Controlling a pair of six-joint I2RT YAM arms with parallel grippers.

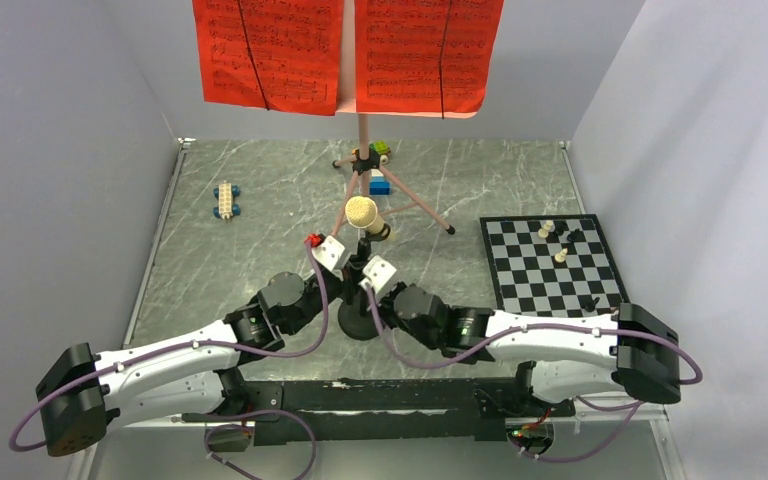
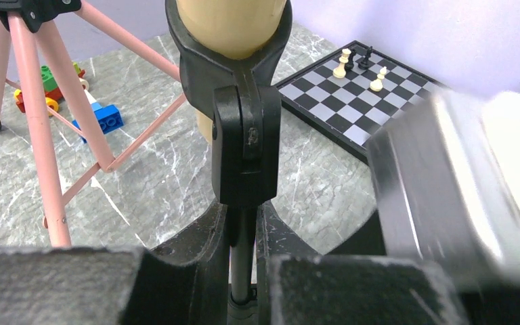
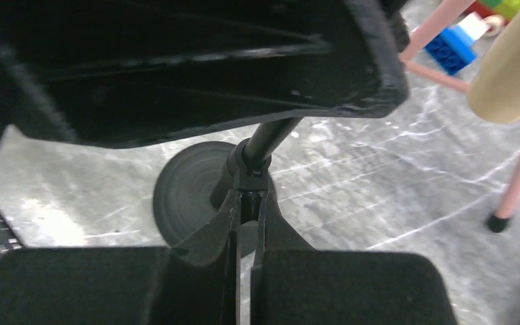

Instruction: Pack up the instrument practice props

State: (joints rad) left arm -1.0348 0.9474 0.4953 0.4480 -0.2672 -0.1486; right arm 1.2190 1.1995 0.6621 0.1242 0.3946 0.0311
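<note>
The small black mic stand stands on its round base (image 1: 358, 325) between my two arms, and its clip (image 2: 233, 74) holds the beige foam-headed microphone (image 1: 361, 213). My left gripper (image 2: 247, 250) is shut on the stand's thin pole just under the clip. My right gripper (image 3: 248, 203) is shut on the pole's lower joint, right above the base (image 3: 186, 189). Behind them the pink tripod music stand (image 1: 364, 130) stands upright and carries two red sheet-music pages (image 1: 270, 50) on its desk.
A chessboard (image 1: 550, 265) with a few pieces lies at the right. A small toy block car (image 1: 226, 199) sits at the far left, and more blocks (image 1: 379, 180) lie under the tripod, whose pink legs (image 2: 40, 122) spread close behind the microphone. Grey walls enclose the table.
</note>
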